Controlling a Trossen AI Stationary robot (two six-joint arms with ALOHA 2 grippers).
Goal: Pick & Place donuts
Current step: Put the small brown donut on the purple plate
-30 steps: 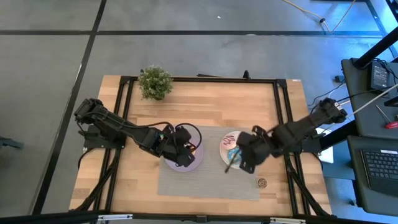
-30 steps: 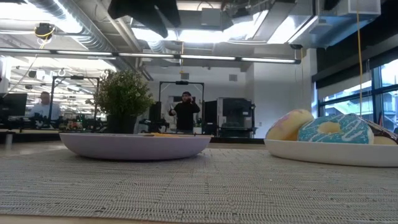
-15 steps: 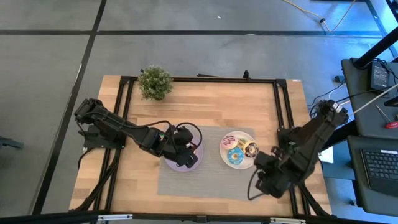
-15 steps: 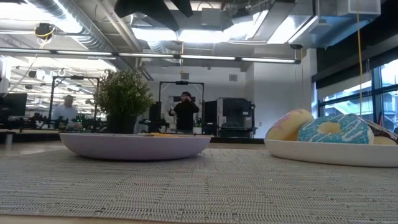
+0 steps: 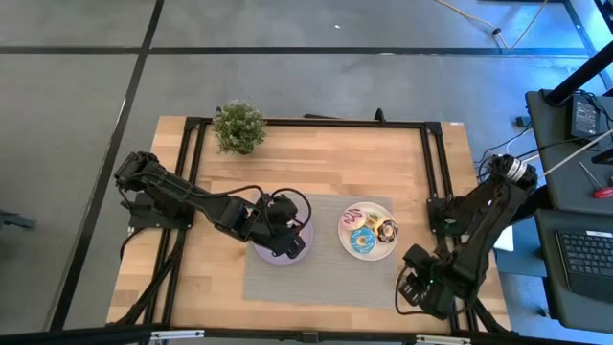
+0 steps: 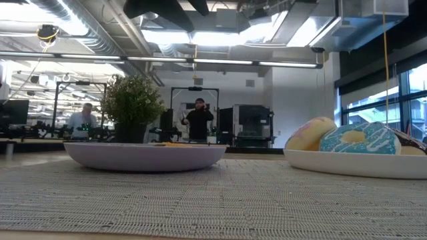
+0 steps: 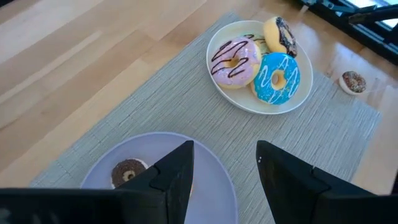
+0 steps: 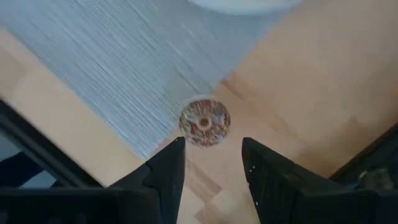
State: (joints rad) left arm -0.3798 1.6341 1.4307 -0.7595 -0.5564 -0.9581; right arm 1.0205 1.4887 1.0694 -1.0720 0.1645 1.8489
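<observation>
Grey woven matting (image 5: pixel 321 278) is laid over the light wooden worktop (image 5: pixel 330 158) toward its front edge, and a small green potted plant (image 5: pixel 238 126) is set near the back left corner. On the matting, a round lilac plate (image 5: pixel 299 251) and a round white plate (image 5: pixel 346 233) are placed side by side, apart. The lilac plate is largely covered in the high view by the left gripper (image 7: pixel 222 177), whose fingers are held apart above it with nothing between them; a mini chocolate-iced donut (image 7: pixel 128 172) is seen on that plate. On the white plate, a pink donut striped with chocolate (image 7: pixel 235 55), a blue donut with white drizzle (image 7: pixel 276 77) and a yellow donut with dark icing (image 7: pixel 279 35) are packed touching one another. A small sprinkled brown donut (image 8: pixel 204 122) is left on bare wood just off the matting's corner, near the front right corner of the worktop. The right gripper (image 8: pixel 211 165) is held over it, fingers spread and empty. People are seen in the room behind.
</observation>
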